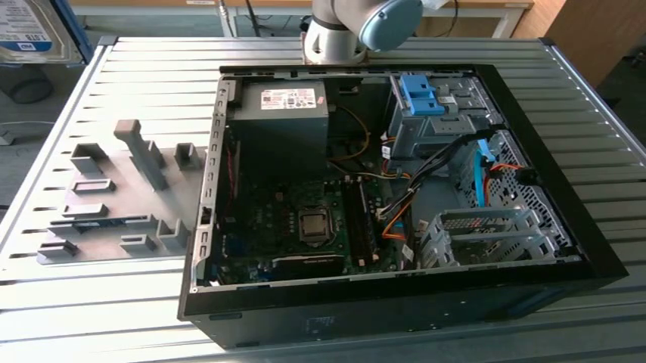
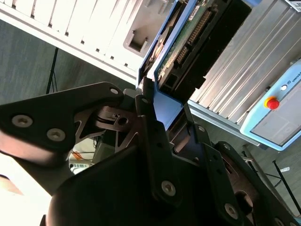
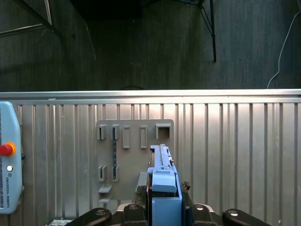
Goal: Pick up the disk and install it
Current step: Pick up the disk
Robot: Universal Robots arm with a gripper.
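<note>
**Open computer case with the disk held clear of it.** The computer case (image 1: 404, 310) lies on its side on a slatted metal table (image 1: 131, 53), with its side panel off. Inside the case:

- a grey power-supply box (image 1: 283, 113) with a white sticker, in the corner nearest the arm's base (image 1: 343, 30)
- the motherboard (image 1: 293, 219), below that box as the exterior view shows it
- a grey metal drive bay (image 1: 434, 125) topped by blue brackets (image 1: 419, 94), toward the exterior view's right of the box
- a perforated metal cage (image 1: 485, 234), at the case's near wall
- coloured cables (image 1: 404, 204), running between the bay and the board

Just outside the case, on the exterior view's left, a grey fixture plate (image 1: 111, 204) with raised holders rests on the table.

The disk (image 1: 26, 30) is outside the case and well apart from it, at the exterior view's far left, with its white-and-blue label facing the camera.

In both wrist views the gripper (image 2: 167, 110) (image 3: 163, 190) is clamped on the disk (image 2: 188, 42) (image 3: 162, 162). One finger (image 2: 146, 113) (image 3: 141, 193) presses against each side of the blue rail at its end. The body of the disk projects beyond the fingertips, with its green circuit board and connector exposed in the second wrist view.

A teach pendant (image 3: 8, 160) with a red button lies on the table
</note>
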